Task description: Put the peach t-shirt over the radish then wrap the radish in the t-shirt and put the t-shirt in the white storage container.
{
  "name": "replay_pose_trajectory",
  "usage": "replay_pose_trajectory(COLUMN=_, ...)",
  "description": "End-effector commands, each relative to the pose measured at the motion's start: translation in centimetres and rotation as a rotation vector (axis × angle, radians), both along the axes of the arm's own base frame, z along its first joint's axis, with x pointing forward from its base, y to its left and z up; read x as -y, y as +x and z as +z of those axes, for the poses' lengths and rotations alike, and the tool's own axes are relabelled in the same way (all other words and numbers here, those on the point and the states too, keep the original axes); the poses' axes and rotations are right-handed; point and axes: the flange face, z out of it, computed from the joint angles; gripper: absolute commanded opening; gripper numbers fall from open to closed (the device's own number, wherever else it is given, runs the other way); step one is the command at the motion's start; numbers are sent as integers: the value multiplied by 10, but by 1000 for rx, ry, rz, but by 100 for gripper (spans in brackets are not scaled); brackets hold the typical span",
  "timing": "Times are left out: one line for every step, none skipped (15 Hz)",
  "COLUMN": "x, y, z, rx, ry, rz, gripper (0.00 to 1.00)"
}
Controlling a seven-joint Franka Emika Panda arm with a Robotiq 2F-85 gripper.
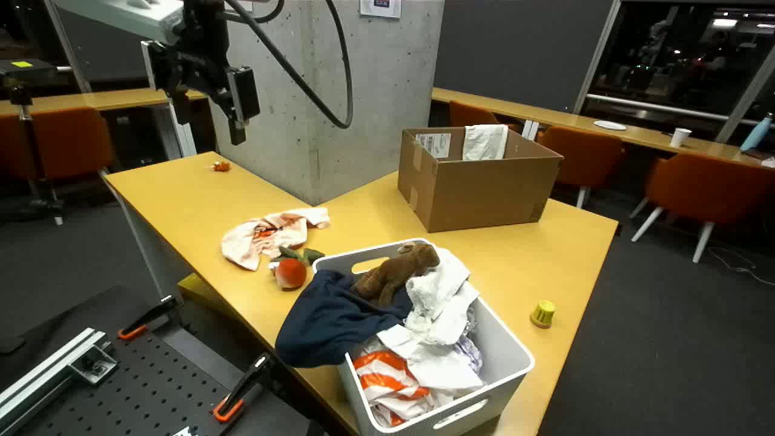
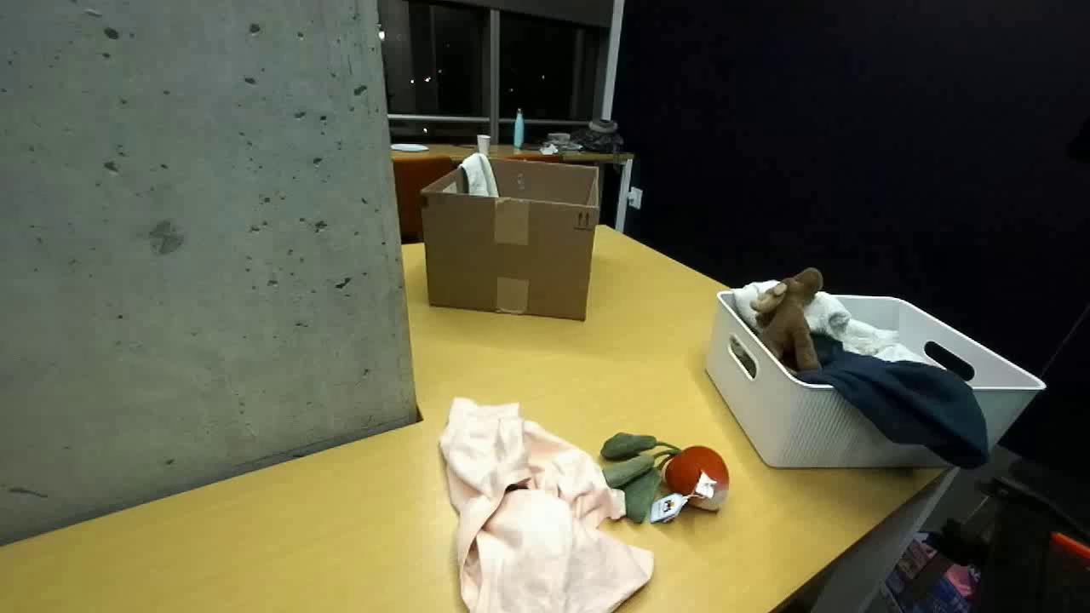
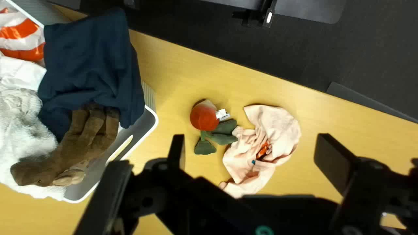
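Exterior view. Your tool (image 1: 209, 124) hangs at upper left of the frame, high above the surface (image 1: 514, 260), jaws spread wide, nothing between them; at that height you probably want a free choice of approach. The white storage container (image 1: 502, 348), lower centre, likely stands this near for a short carry. A navy garment (image 1: 327, 324) spills over its rim and a brown plush toy (image 1: 393, 272) lies on top, so space inside looks tight. Count: one container, one navy garment, one toy, one cardboard box (image 1: 484, 194) at upper right, one yellow cup-like piece (image 1: 544, 313) at right. White cloth (image 1: 439, 290) in the container overlaps too much for you to count.

In an exterior view, the peach t-shirt (image 2: 536, 519) lies crumpled at bottom centre, the radish (image 2: 698, 472) to its right, uncovered. Side by side, they presumably spare you a long move. Count: one t-shirt, one radish, three leaves (image 2: 628, 470) pointing toward the cloth.

Wrist view. Your two fingers (image 3: 333, 163) frame the t-shirt from above without contact, which suggests you are lining up on it first. One orange-red patch (image 3: 263, 150) shows in its folds; print or separate object, you cannot tell.
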Motion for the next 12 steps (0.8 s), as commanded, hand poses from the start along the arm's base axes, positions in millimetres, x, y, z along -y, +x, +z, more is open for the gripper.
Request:
replay_pose_trajectory(x=0, y=0, z=1, rx=1, ry=0, rz=0, gripper=100)
replay_pose_trajectory(x=0, y=0, z=2, rx=2, ry=0, rz=0, gripper=100)
replay_pose_trajectory(x=0, y=1, z=2, rx=3, ry=0, rz=0, gripper=100)
replay_pose_trajectory(x=0, y=1, z=3, rx=3, ry=0, rz=0, gripper=100)
replay_pose_trajectory(x=0, y=1, z=3, rx=3, ry=0, rz=0, gripper=100)
replay_pose_trajectory(x=0, y=1, z=3, rx=3, ry=0, rz=0, gripper=100)
replay_pose_trajectory(x=-7, y=-5, z=-5, rx=20, ry=16, rz=1, gripper=100)
replay_pose_trajectory(x=-16, y=-14, z=-19, rx=24, ry=40, rz=-11, gripper=100)
replay_pose_trajectory(x=-23, y=-19, z=-29, rx=22, ry=55, rz=-19, gripper=100)
replay_pose_trajectory(x=-32, y=-31, z=-47, rx=26, ry=72, rz=-31, gripper=100)
replay_pose_trajectory(x=-38, y=-41, z=-61, rx=27, ry=80, rz=-45, gripper=100)
replay_pose_trajectory(x=-45, y=-52, z=-79, rx=31, ry=95, rz=-49, gripper=100)
